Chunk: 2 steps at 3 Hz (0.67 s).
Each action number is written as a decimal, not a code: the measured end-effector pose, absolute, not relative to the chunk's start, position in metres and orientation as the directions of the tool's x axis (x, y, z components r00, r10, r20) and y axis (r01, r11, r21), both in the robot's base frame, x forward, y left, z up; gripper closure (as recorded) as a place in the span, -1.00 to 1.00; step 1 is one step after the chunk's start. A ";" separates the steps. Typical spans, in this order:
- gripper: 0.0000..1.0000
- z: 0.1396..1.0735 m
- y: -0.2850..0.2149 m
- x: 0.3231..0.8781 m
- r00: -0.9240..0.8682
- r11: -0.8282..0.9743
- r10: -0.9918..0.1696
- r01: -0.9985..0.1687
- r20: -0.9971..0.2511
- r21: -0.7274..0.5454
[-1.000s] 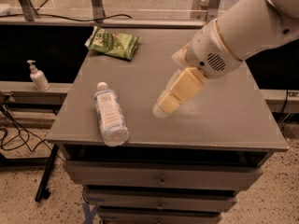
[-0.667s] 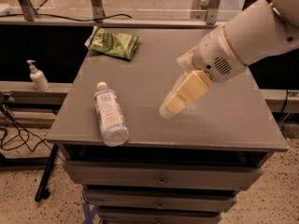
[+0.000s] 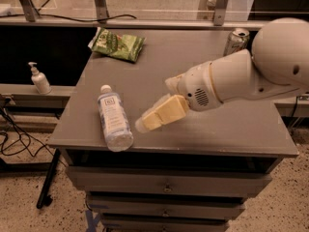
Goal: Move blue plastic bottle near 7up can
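At centre, gripper (image 3: 145, 123) low over the table (image 3: 159, 71), just right of the blue plastic bottle (image 3: 114, 119) lying at left front; it is open. Upper right, 7up can (image 3: 236, 40) upright, well apart, arm's (image 3: 241, 76) bulk partly between. Green snack bag (image 3: 117, 44) upper left.

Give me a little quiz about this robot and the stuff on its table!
1. True or false: the blue plastic bottle stands upright.
2. Fill in: the gripper, low over the table's front, is closest to the ____.
3. The 7up can sits at the table's: A) back right B) front left C) middle.
Key: 1 false, it lies on its side; 2 blue plastic bottle; 3 A.
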<state>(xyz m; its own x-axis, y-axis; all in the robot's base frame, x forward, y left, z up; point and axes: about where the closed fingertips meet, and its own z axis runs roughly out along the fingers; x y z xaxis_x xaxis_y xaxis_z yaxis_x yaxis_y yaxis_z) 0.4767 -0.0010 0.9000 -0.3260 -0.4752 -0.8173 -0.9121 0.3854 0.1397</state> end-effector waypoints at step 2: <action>-1.00 0.889 0.044 0.491 -0.373 0.472 -0.353 -0.863 -0.858 0.181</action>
